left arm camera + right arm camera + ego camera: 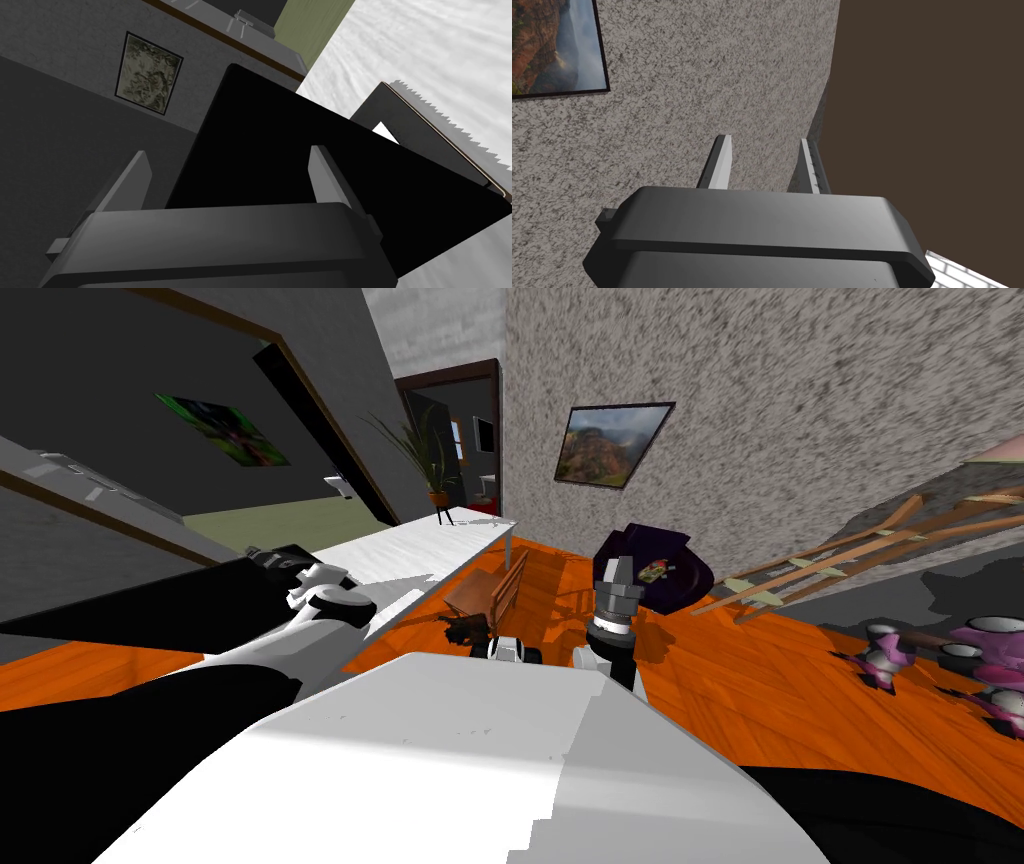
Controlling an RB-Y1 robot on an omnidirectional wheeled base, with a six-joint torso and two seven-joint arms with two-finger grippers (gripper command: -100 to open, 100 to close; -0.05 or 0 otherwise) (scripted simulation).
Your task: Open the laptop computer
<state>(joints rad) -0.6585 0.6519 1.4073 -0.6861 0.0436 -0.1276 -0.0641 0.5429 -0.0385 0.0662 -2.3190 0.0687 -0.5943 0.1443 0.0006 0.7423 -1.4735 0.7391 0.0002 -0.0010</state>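
We see the laptop (280,125) as a plain black slab on the white table (425,55). Our left gripper (227,172) is spread wide over it, and our right gripper (767,160), beside the table, is narrowly parted and empty.

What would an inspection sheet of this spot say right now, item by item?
Surface: white table, long and narrow.
Job's things: laptop, a black slab on the table; open or closed, cannot tell.
Clutter: potted plant at the table's far end.
Grippers: left gripper open, close to the laptop; right gripper open, raised, holding nothing.
Cables: nothing seen.
Surroundings: wooden chair, dark seat, pink toys, orange floor, framed picture.
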